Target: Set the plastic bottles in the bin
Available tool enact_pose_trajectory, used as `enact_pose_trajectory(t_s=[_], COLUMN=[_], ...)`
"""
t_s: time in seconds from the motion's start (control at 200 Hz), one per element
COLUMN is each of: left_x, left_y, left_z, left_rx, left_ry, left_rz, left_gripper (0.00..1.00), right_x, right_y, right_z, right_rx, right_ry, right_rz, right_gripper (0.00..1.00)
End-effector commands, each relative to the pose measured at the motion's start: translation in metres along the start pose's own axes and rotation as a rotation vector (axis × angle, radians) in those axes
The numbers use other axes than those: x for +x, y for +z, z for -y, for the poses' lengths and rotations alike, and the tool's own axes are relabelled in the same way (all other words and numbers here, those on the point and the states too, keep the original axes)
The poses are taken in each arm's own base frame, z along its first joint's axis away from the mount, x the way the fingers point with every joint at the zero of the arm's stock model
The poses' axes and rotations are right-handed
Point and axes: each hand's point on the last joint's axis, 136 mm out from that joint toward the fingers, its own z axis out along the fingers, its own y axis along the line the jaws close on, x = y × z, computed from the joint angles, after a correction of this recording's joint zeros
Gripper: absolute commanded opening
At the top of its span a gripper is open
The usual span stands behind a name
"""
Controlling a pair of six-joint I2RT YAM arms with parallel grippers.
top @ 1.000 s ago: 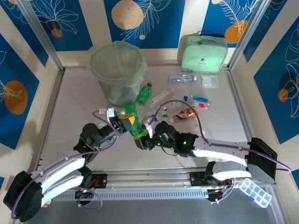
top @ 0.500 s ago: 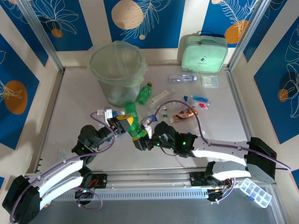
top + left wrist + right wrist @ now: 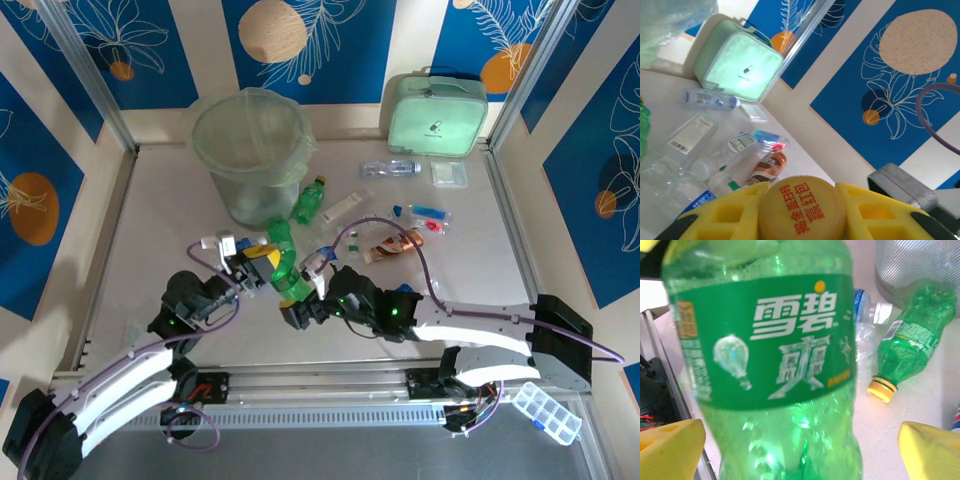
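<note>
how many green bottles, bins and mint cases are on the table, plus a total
green bottles: 3
bin: 1
mint case: 1
total: 5

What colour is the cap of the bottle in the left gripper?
The cap is yellow with red characters; the left wrist view shows it best.

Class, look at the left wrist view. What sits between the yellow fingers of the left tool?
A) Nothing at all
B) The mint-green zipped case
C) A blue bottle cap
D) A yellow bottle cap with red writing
D: the yellow cap, printed with red characters, sits clamped between the two yellow fingers of the left tool.
</note>
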Motion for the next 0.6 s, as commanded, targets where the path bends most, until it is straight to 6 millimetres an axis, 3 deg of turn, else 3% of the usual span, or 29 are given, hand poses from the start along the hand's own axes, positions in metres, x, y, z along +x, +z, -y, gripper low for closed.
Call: enact_pose_trajectory(t_s=[0.0, 0.36, 0.595], left_x=[-0.014, -0.063, -0.113], left_y=[-0.007, -0.020, -0.010], left_z=[-0.002, 0.003, -0.003], left_rx=[-0.063, -0.261, -0.499], left_ry=[0.068, 0.135, 0.168], left_rz=[0.043, 0.057, 0.033], left_gripper=[0.00, 0.00, 0.00], right_x=[-0.009, -0.032, -0.029], right_y=[-0.011, -0.051, -0.066], right_z=[0.016, 0.039, 0.085], right_rx=[0.102, 0.200, 0.414], right_ry=[-0.019, 0.041, 0.126], right_rz=[0.060, 0.246, 0.238], right_gripper=[0.99, 0.99, 0.98])
